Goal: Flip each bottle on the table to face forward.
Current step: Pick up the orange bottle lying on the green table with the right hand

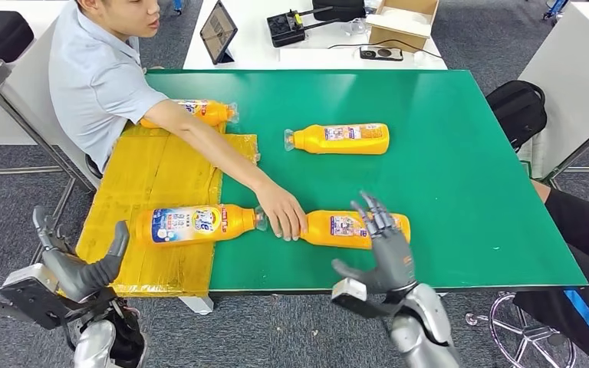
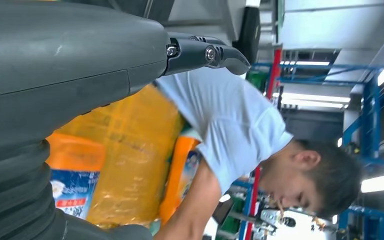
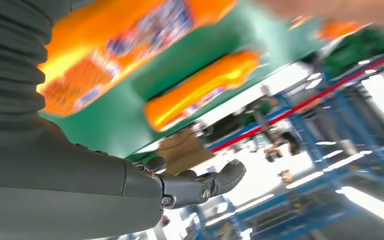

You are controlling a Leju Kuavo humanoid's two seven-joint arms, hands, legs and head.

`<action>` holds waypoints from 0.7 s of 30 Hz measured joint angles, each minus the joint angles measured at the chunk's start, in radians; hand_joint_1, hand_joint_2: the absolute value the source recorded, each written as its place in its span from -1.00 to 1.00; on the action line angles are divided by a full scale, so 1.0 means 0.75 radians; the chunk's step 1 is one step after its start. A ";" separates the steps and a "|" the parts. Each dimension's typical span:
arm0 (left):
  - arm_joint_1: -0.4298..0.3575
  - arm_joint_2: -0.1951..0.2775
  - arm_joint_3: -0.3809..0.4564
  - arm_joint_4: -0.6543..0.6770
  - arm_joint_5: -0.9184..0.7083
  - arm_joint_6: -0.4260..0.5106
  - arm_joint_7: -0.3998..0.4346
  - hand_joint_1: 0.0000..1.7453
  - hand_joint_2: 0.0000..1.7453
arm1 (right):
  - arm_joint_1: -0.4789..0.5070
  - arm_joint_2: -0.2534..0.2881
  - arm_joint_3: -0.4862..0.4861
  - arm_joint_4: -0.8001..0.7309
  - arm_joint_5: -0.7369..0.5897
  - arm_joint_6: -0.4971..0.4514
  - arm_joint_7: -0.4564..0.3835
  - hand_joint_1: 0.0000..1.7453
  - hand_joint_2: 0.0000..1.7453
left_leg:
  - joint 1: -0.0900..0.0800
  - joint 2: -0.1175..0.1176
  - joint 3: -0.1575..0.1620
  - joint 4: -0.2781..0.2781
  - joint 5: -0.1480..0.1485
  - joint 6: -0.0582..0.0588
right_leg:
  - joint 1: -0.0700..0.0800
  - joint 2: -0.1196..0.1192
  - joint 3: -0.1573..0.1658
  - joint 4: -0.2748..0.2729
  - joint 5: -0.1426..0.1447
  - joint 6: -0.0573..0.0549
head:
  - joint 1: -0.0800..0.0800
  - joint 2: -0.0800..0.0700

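Several orange bottles lie on their sides on the green table (image 1: 460, 153). My right hand (image 1: 383, 249) is open, fingers spread, hovering just above the near bottle (image 1: 337, 228) (image 3: 115, 45); a person's hand (image 1: 282, 215) holds that bottle's cap end. Another bottle (image 1: 341, 139) (image 3: 200, 90) lies at mid-table. A bottle with its blue label up (image 1: 195, 224) (image 2: 72, 175) rests on the yellow mat (image 1: 153, 180) (image 2: 130, 145), and a fourth (image 1: 199, 112) (image 2: 180, 175) lies behind the person's arm. My left hand (image 1: 84, 264) is open, off the table's left corner.
The person in a grey shirt (image 1: 96, 77) leans in from the far left, arm stretched across the mat. A white table (image 1: 307, 54) behind holds a tablet, boxes and cables. Another person's dark-trousered leg (image 1: 583, 230) and a black bag (image 1: 518, 107) are at the right.
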 joint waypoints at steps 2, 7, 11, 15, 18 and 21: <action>0.008 -0.002 0.000 -0.020 0.004 0.009 -0.002 -1.00 1.00 | -0.041 -0.012 -0.037 0.041 0.022 0.014 0.031 -1.00 1.00 | 0.000 0.000 0.000 0.000 0.000 0.000 | 0.000 0.000 0.000 0.000 0.000 0.000 | 0.000 0.000; 0.024 -0.005 -0.002 -0.056 0.015 0.008 0.016 -1.00 1.00 | -0.144 -0.033 -0.088 0.179 0.065 0.098 0.132 -1.00 1.00 | 0.000 0.000 0.000 0.000 0.000 0.000 | 0.000 0.000 0.000 0.000 0.000 0.000 | 0.000 0.000; 0.024 -0.005 -0.008 -0.064 -0.014 0.005 0.044 -1.00 1.00 | -0.213 -0.038 -0.100 0.306 0.087 0.134 0.179 -1.00 1.00 | 0.000 0.000 0.000 0.000 0.000 0.000 | 0.000 0.000 0.000 0.000 0.000 0.000 | 0.000 0.000; 0.006 -0.005 -0.027 -0.062 -0.053 0.005 0.070 -1.00 1.00 | -0.292 -0.035 -0.107 0.443 0.073 0.160 0.180 -1.00 1.00 | 0.000 0.000 0.000 0.000 0.000 0.000 | 0.000 0.000 -0.001 0.000 0.000 0.000 | 0.000 0.000; -0.020 -0.004 -0.048 -0.054 -0.082 0.015 0.080 -1.00 1.00 | -0.369 -0.019 -0.109 0.555 0.063 0.184 0.172 -1.00 1.00 | 0.000 0.000 0.000 0.000 0.001 0.000 | 0.000 0.000 0.000 0.000 0.001 0.001 | 0.000 0.000; -0.035 -0.003 -0.063 -0.049 -0.096 0.025 0.082 -1.00 1.00 | -0.425 0.000 -0.108 0.643 0.084 0.199 0.184 -1.00 1.00 | 0.000 0.000 0.000 0.000 0.001 0.001 | 0.000 0.000 0.000 0.000 0.001 0.001 | 0.000 0.000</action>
